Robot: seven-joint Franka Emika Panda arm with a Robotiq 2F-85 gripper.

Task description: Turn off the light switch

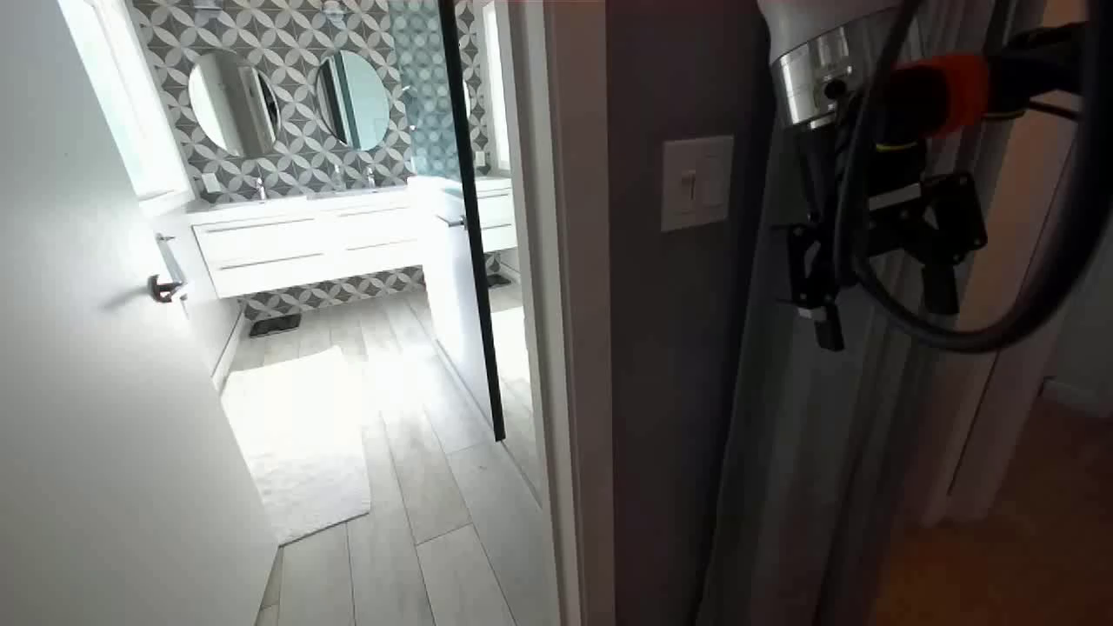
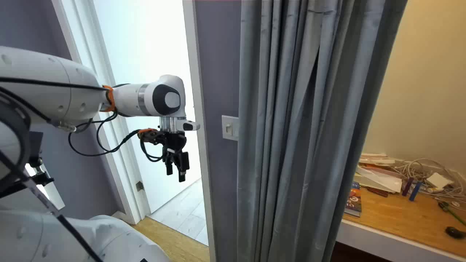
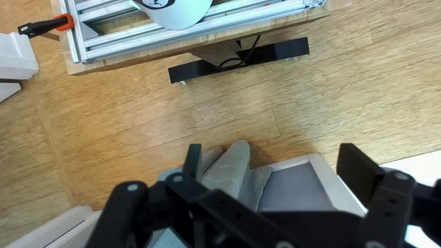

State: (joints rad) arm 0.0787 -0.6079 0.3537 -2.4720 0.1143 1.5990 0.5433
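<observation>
1. The light switch (image 1: 697,183) is a pale off-white rectangular plate, greyish in the shade but standing out light against the darker grey wall (image 1: 665,391).
2. On its face I see two controls side by side: a narrow toggle (image 1: 687,188) set in a slot and, to its right in the picture, a broader, flat rocker (image 1: 716,180).
3. The plate lies flat on the wall with its face turned outward; its long axis runs upright, and it looks only slightly taller than wide.
4. Toggle and rocker also run lengthwise up and down. Which way either one is tipped, I cannot tell.
5. The plate sits between the white door frame (image 1: 578,304) and the grey curtain (image 2: 291,109); in an exterior view the curtain hides its right-hand edge.
6. My claw (image 3: 270,156) has its fingers (image 3: 193,162) spread wide; in the wrist view the curtain and the wooden floor (image 3: 220,113) show through the gap.
7. In both exterior views my claw hangs fingertips downward, apart from the light switch.
</observation>
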